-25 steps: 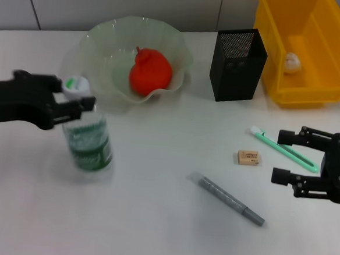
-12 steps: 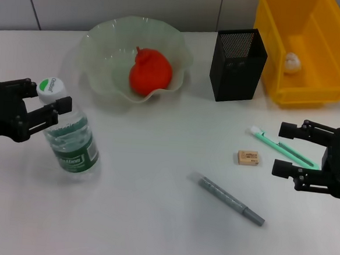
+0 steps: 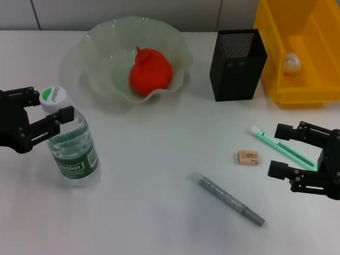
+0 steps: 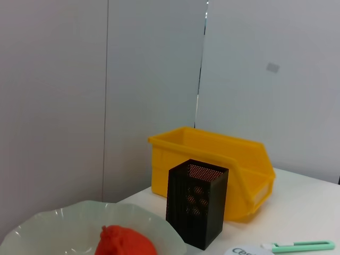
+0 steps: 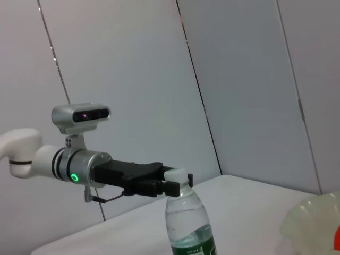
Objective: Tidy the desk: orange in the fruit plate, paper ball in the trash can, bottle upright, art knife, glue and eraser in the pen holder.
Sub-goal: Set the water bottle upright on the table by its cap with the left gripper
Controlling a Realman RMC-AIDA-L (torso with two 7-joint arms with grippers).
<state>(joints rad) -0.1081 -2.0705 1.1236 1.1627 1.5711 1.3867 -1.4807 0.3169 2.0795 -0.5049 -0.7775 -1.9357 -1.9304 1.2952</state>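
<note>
My left gripper (image 3: 45,114) holds its jaws spread around the neck of the bottle, one finger on each side of the cap; whether they touch it I cannot tell. My right gripper (image 3: 280,150) hovers with jaws spread well above the bench (image 3: 152,219), near the art knife and the eraser.

Largest to smallest: the yellow bin (image 3: 304,49) stands at the far right corner, with the paper ball (image 3: 291,62) inside it. The pale green fruit plate (image 3: 105,47) sits far left of centre and holds the orange (image 3: 150,73). The black mesh pen holder (image 3: 237,64) stands just beside the bin. The bottle (image 3: 72,144) stands upright at the near left, in front of the plate. The grey glue stick (image 3: 228,198) lies on its side near centre. The green art knife (image 3: 283,148) lies below my right jaws. The eraser (image 3: 249,157) lies flat beside the knife.
</note>
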